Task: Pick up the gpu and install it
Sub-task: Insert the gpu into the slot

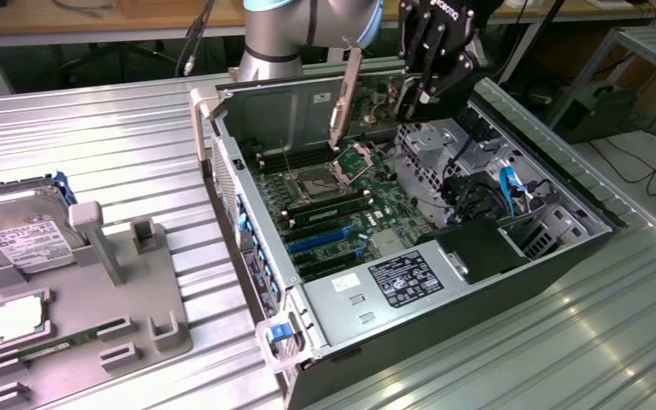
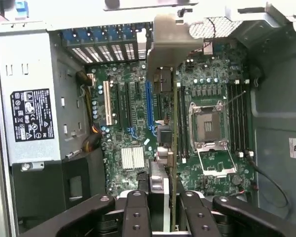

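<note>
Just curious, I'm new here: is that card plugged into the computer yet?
Out. The claw holds the gpu above the open case, clear of the motherboard slots.

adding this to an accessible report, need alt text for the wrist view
The gripper holds the gpu edge-on above the motherboard of an open computer case, its silver bracket toward the slotted rear wall. An open processor socket lies on one side of the card, the power supply on the other.

Metal table (image 1: 100, 145) — PC case (image 1: 453, 337), tray (image 1: 134, 299)
</note>
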`<action>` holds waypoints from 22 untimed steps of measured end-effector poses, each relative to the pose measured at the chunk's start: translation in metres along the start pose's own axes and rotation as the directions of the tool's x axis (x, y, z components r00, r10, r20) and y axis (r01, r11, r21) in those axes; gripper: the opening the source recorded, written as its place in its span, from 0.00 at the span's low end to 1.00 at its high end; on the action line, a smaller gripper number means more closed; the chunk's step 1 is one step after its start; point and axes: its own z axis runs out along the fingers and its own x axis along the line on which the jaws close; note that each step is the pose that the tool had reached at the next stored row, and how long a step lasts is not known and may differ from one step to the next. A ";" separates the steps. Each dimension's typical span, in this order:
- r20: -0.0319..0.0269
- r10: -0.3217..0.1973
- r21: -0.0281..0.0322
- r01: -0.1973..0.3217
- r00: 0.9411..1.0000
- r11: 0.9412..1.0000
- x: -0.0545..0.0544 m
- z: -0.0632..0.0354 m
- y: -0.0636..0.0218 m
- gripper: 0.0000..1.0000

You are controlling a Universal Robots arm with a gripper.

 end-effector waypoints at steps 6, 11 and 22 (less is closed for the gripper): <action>-0.002 -0.054 0.030 0.054 0.999 0.998 0.001 0.0313 0.0070 0.28; -0.001 -0.054 0.044 0.054 0.999 0.998 0.001 0.0366 0.0069 0.28; -0.001 -0.056 0.049 0.056 0.998 0.997 0.001 0.0525 0.0156 0.28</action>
